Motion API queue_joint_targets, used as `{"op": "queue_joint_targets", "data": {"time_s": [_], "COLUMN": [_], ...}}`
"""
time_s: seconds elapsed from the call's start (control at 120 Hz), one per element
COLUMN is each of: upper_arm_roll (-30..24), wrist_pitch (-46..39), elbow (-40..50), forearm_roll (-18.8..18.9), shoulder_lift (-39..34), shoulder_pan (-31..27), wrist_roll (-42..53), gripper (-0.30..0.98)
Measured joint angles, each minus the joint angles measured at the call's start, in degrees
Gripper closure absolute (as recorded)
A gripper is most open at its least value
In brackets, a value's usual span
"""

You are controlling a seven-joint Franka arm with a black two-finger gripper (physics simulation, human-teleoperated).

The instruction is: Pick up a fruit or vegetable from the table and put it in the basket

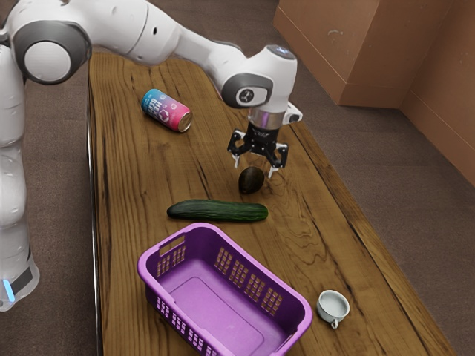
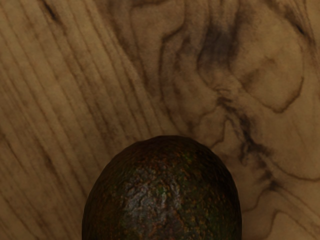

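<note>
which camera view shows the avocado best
The wrist view: the avocado looms large there, its bumpy skin plain, though the picture's edge cuts it off. The exterior view shows it small and dark but whole, by the open jaws.

No word can be read with certainty. The blue and pink can, lying well apart from the purple basket, carries pale printed letters, but they are too small for me to read.
</note>
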State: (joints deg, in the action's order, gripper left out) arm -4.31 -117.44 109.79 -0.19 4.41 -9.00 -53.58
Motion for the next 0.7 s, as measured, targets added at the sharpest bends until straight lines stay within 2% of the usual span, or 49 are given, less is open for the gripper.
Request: {"op": "queue_joint_targets", "data": {"time_s": [0.7], "upper_arm_roll": [-0.44], "wrist_pitch": [-2.35], "elbow": [1.16], "forearm_roll": [-1.12], "shoulder_lift": [1.26], "shoulder_pan": [0.14], "wrist_roll": [1.75], "gripper": [0.0]}}
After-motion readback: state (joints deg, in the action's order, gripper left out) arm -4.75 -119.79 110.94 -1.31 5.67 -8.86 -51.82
